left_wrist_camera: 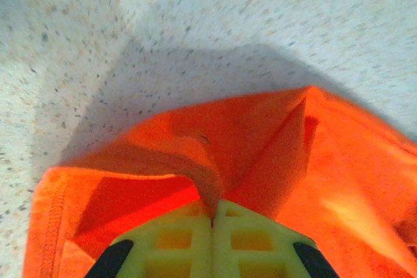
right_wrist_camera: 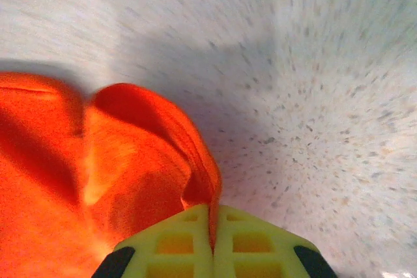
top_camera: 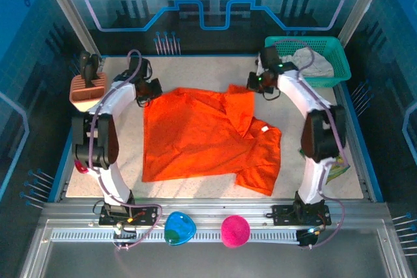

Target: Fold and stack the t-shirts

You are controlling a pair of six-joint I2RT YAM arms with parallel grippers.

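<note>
Top view: orange shirt (top_camera: pixel 208 138) held up by its back edge, left of basket (top_camera: pixel 340 64); pale shirt (top_camera: pixel 305 56) inside basket; right gripper (top_camera: pixel 257 86) near basket, left gripper (top_camera: pixel 148 93) well left of it. Left wrist: jaws clamped on orange fold. Right wrist: jaws clamped on thin hem. Risk: that slim bite slips on lifting, skewing the fold.

white arms (top_camera: pixel 296 92), black joints (top_camera: pixel 317 136), seemingly purplish cables (top_camera: pixel 92 124), yellow-green latticed jaws

Bare desk (top_camera: pixel 195 73) runs along the top of the frame; the shirt (top_camera: pixel 195 135) covers the middle, the basket (top_camera: pixel 337 63) blocks the upper right, a pink block (top_camera: pixel 88 90) the upper left.
</note>
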